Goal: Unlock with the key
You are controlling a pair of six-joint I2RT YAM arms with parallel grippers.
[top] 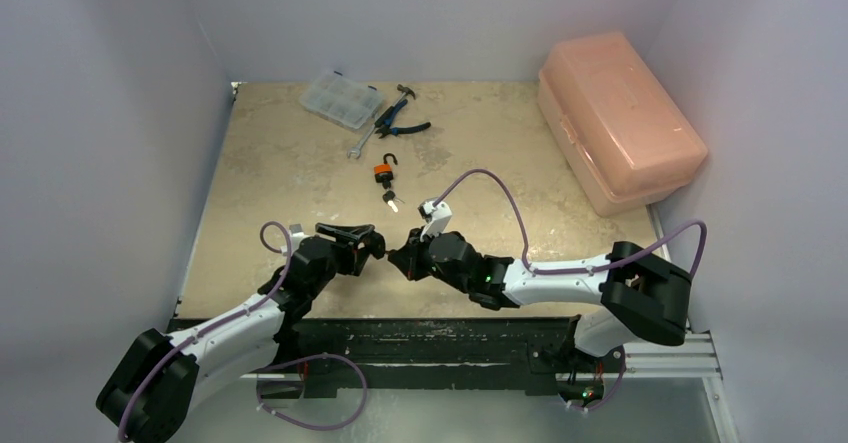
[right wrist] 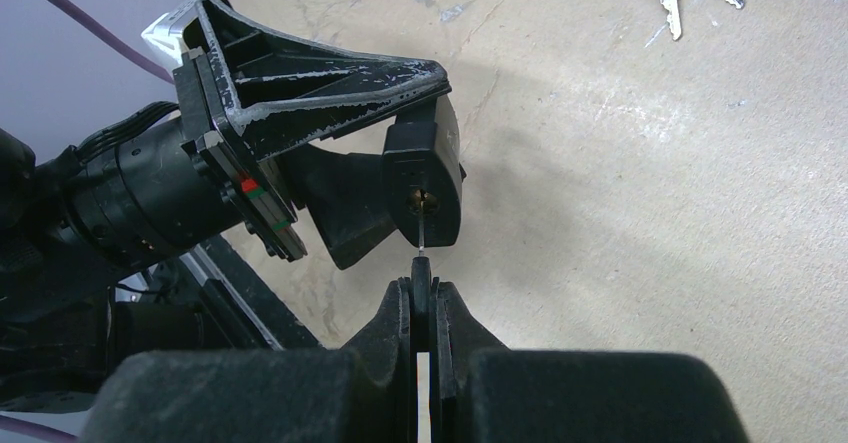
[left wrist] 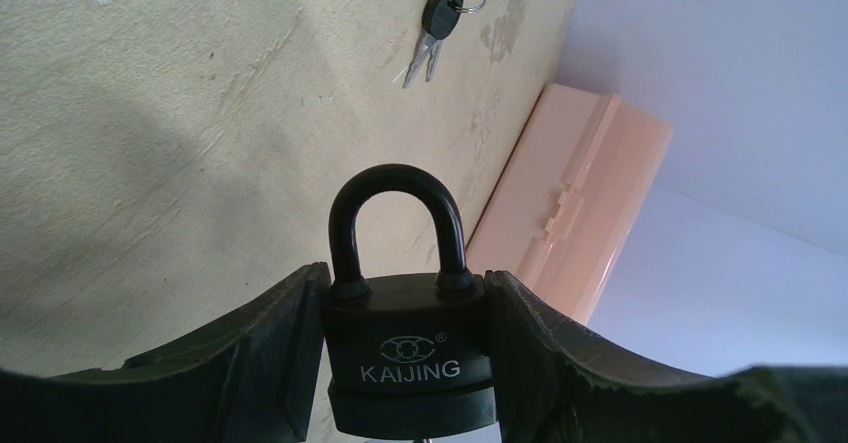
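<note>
A black padlock [left wrist: 410,358] marked KAIJING sits between the fingers of my left gripper [left wrist: 408,338], which is shut on its body. Its shackle [left wrist: 398,213] is closed and points away from the wrist. In the right wrist view the padlock [right wrist: 430,178] hangs in the air with its keyhole facing my right gripper [right wrist: 421,298]. That gripper is shut on the black head of the key [right wrist: 421,285]. The thin blade runs straight up into the keyhole. From above, the two grippers [top: 372,244] [top: 402,258] meet tip to tip over the near middle of the table.
An orange padlock [top: 383,171] with an open shackle lies further back, with spare keys [top: 390,200] just in front of it. Pliers [top: 398,123], a wrench [top: 360,143] and a clear parts box [top: 342,99] lie at the back. A pink case [top: 618,121] stands at the right.
</note>
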